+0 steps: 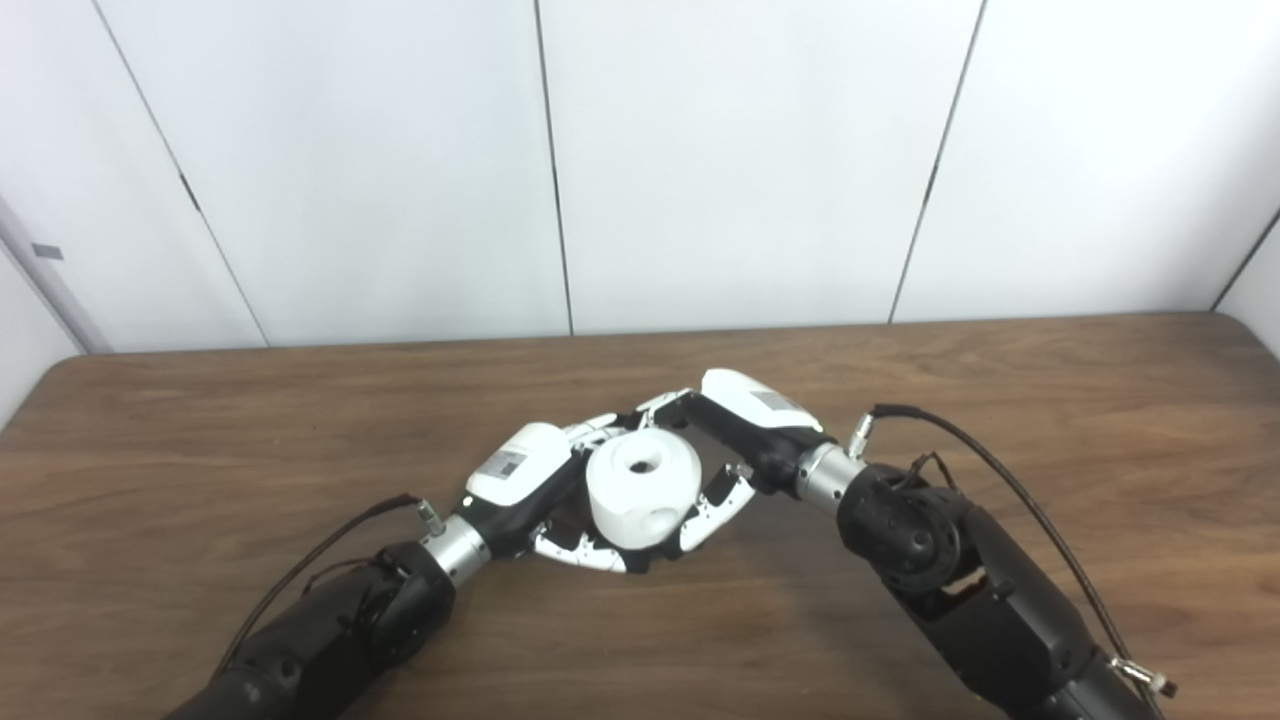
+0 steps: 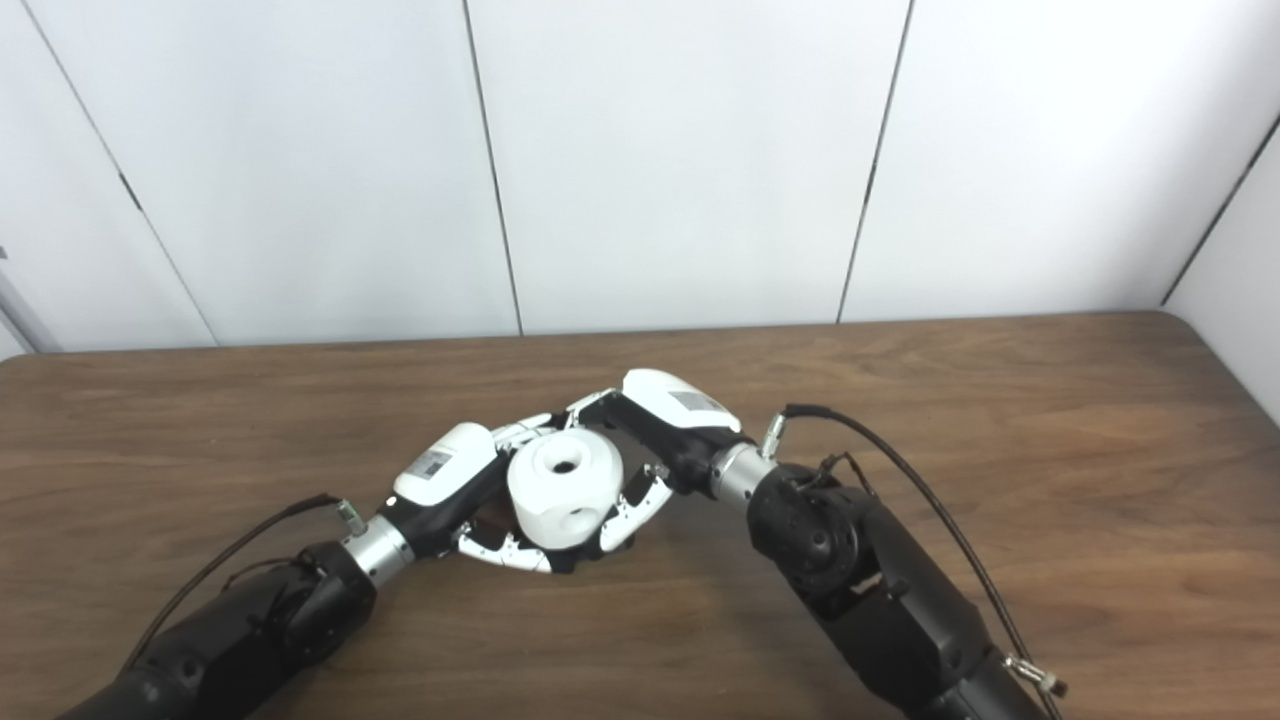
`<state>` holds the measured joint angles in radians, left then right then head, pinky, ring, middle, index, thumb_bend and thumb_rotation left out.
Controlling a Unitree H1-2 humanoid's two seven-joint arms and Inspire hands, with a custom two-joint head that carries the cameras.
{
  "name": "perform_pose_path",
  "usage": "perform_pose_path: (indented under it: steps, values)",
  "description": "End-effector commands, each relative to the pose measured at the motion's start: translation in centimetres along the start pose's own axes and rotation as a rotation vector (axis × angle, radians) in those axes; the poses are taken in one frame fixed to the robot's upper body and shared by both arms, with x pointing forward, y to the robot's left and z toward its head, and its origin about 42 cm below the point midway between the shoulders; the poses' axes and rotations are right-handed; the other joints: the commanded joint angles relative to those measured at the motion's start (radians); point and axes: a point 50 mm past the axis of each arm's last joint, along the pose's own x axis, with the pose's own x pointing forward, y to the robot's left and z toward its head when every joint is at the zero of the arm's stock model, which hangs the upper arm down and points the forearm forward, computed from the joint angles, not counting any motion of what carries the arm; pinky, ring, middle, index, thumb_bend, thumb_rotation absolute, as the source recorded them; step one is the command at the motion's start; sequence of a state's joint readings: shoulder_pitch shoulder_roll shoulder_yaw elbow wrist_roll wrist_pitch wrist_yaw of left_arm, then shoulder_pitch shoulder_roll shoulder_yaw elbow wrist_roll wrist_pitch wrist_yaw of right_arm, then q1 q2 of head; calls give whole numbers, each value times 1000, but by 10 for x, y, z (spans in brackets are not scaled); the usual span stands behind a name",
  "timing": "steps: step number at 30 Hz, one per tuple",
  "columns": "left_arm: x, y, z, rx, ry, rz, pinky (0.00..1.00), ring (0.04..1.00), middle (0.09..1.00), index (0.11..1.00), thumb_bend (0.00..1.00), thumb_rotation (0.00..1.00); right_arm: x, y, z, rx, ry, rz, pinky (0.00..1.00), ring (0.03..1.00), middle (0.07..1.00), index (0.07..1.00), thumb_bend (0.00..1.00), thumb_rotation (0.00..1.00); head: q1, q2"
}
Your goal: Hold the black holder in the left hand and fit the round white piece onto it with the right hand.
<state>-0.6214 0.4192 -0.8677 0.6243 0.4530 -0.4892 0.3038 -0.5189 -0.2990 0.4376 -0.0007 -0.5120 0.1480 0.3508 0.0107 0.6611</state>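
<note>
The round white piece (image 1: 642, 487), a squat cylinder with one hole on top and one in its side, is in the middle of the table between both hands. My right hand (image 1: 745, 432) wraps it from the right, fingers (image 1: 712, 510) curled on its side. From the left, my left hand (image 1: 527, 478) reaches in with its fingers (image 1: 580, 550) curled under the piece. Only a dark sliver of the black holder (image 1: 645, 566) shows below the white piece; the rest is hidden by it and the fingers.
The brown wooden table (image 1: 1000, 400) spreads wide on all sides of the hands. White wall panels (image 1: 740, 160) stand right behind its far edge. A black cable (image 1: 1000, 470) loops off my right wrist, and another cable (image 1: 330, 545) off the left.
</note>
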Motion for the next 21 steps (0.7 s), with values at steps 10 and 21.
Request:
perform_pose_path:
  steps: [10,21]
  values:
    - [-30,-85,18,45,1,-396,855,934,868,478,526,64,-6,-20,2,-83,-1,20,768,859,853,668,699,192,-2,2]
    - [-29,-83,17,56,-1,-403,857,938,876,478,525,63,-4,-25,4,-46,7,-58,724,924,1000,1000,1000,343,0,5]
